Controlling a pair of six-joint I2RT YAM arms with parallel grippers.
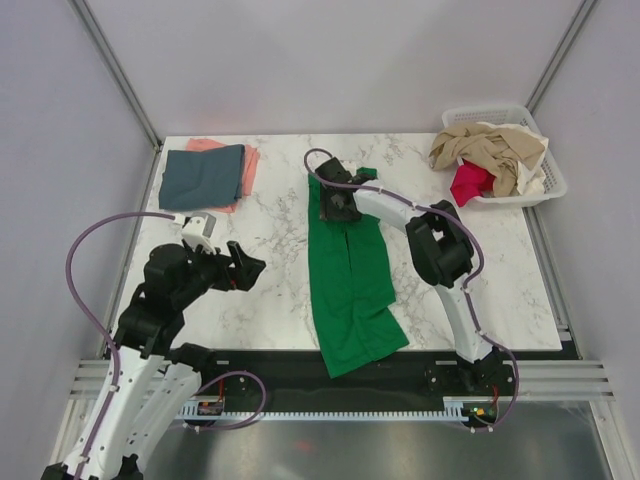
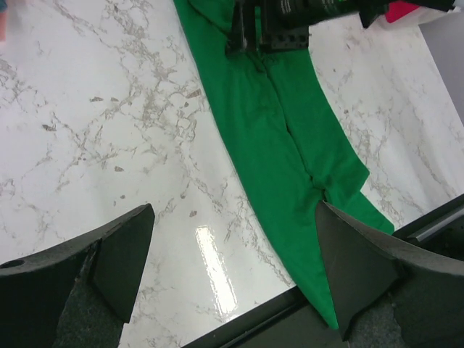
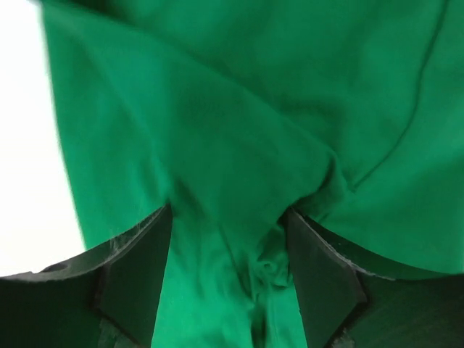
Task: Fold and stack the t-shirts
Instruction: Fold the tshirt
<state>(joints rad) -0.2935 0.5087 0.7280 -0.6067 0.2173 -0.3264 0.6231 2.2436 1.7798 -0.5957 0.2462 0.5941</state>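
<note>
Marbled white tabletop (image 1: pixel 270 215) carries a bright green soft cloth t-shirt (image 1: pixel 350 290), a limp strip at centre — best lifted by its corners. Jaws of the right gripper (image 1: pixel 338 205) straddle its bunched far end — whether pinching, I cannot tell; the left gripper (image 1: pixel 245 268) gapes empty.

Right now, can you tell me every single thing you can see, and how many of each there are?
green t-shirt: one, bright green, stretched down the table's middle, near end over the edge.
blue-grey t-shirt: one, slate blue-grey, folded, far left corner.
pink t-shirt: one, salmon pink, under the blue-grey one.
beige cloth: crumpled heap, number unclear, in the basket.
magenta-red cloth: one, in the basket.
basket: one, white, far right corner.
table: one, white marble.
left pincer: one, black, open, left of the green t-shirt.
right pincer: one, black, green cloth between its fingers, grip unclear.
</note>
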